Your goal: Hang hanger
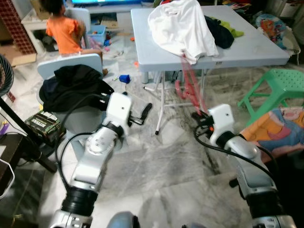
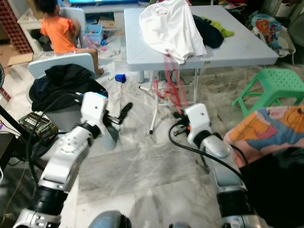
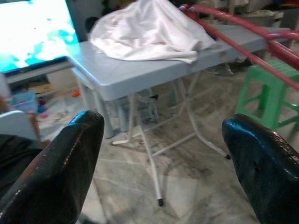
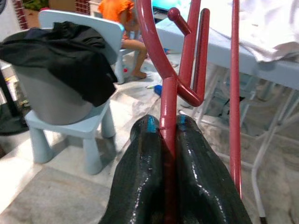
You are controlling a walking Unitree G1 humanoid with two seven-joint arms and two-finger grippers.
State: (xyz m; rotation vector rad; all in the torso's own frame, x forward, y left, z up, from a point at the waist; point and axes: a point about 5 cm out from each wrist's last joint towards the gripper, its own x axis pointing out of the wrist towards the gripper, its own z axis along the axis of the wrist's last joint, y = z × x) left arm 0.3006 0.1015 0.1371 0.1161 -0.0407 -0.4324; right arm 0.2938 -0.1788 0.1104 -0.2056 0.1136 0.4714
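Observation:
A red plastic hanger [image 4: 168, 93] stands upright in my right gripper [image 4: 163, 128], which is shut on one of its side arms beside the hook. In the left eye view the hanger [image 1: 190, 83] shows blurred, rising from the right gripper [image 1: 198, 118] toward the front edge of the grey folding table [image 1: 247, 52]. A white shirt [image 1: 180, 26] lies crumpled on that table. My left gripper [image 1: 144, 114] hovers over the floor to the left of the table legs, its fingers [image 3: 79, 154] spread wide apart with nothing between them.
A light blue child's chair [image 1: 71, 64] draped with black clothing [image 1: 76, 88] stands at the left. A green stool [image 1: 280, 85] is at the right. A person in orange [image 1: 64, 28] sits at the far left, toys around. A dark box [image 1: 45, 124] lies by the chair.

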